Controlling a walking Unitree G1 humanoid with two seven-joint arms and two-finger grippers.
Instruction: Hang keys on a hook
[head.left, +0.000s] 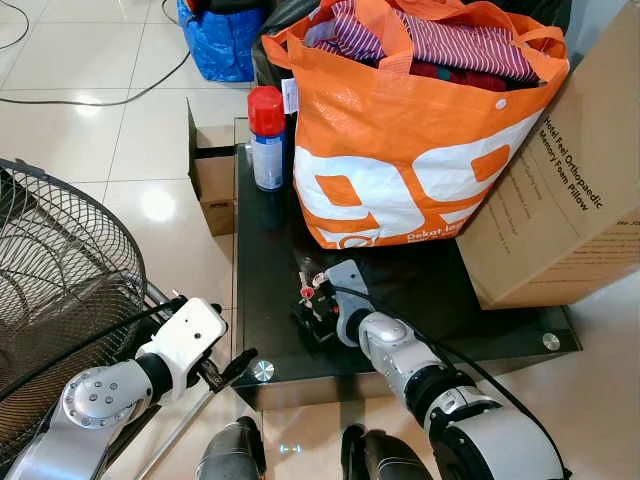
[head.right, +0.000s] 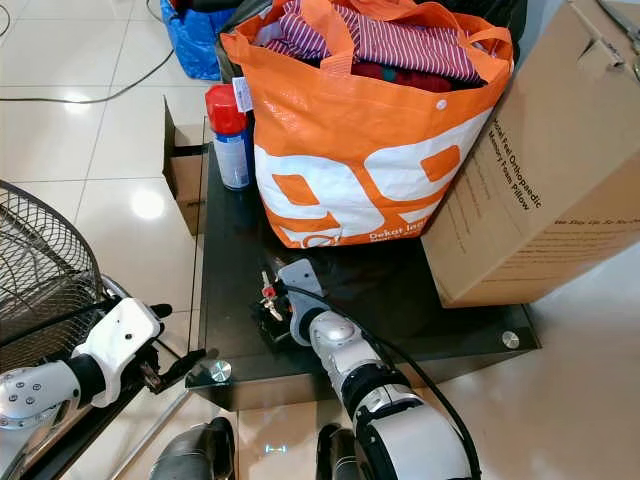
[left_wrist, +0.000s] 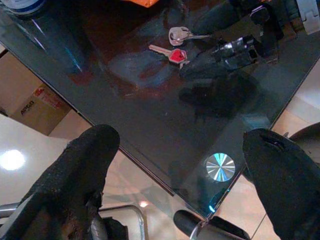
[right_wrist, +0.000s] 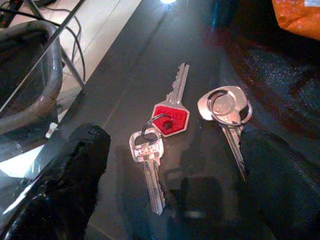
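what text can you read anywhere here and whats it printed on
"Hotel Feel Orthopaedic Memory Foam Pillow": side of the cardboard box.
Large white figures, seemingly "99", on the orange bag; the small line under them is partly hidden.
Spray can label: too small to read.
Small carton beside the table: print blurred.

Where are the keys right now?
The keys lie flat on the black glass table, between the open fingers of the right gripper, just before the orange bag.

R claw (right_wrist: 170, 150) fingers spread, arm reaching fwd; L claw (left_wrist: 175, 165) spread, low.
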